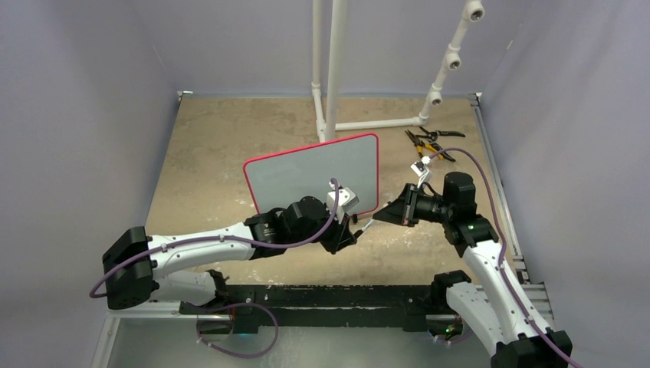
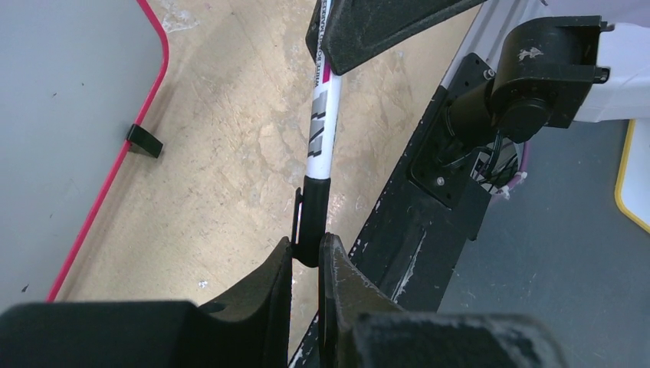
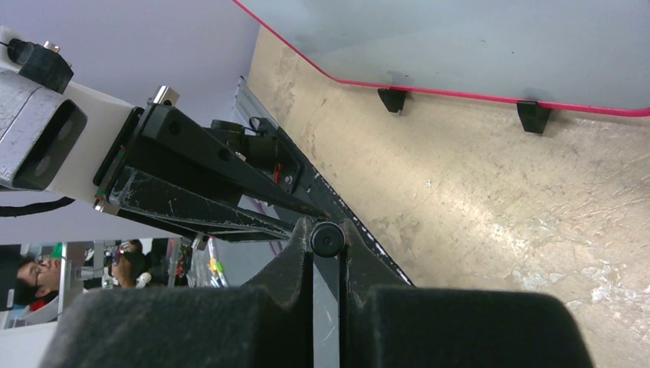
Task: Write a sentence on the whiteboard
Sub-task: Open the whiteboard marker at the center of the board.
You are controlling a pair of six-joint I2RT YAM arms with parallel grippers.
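From above, the whiteboard [image 1: 314,172] stands near the middle of the counter [image 1: 199,153]. It leans back, and its pale grey face is turned toward the arms. Both arms reach in at its near right corner. The left hand [image 1: 346,232] and the right hand [image 1: 381,218] point at each other with a thin marker [image 1: 366,224] between them. From this height the marker is only a pale sliver, so the grip is hard to judge here. A pair of pliers [image 1: 429,140] lies near the far right corner of the counter, and a white pipe frame [image 1: 335,69] rises from the far edge.

The left wrist camera shows the left hand pinched almost fully together on the marker's black cap [image 2: 312,218]. The white barrel runs up and away into the right hand's fingers [image 2: 368,31], which grip its other end. The board's red border [image 2: 107,176] and one black foot [image 2: 143,140] sit on the counter at the left, apart from the marker.

The right wrist camera shows the right hand clamped tight on the marker, whose round black end sits between the fingertips. The left hand reaches in from the left to meet it. The board's lower edge crosses the top of this view, resting on two black feet on the counter.
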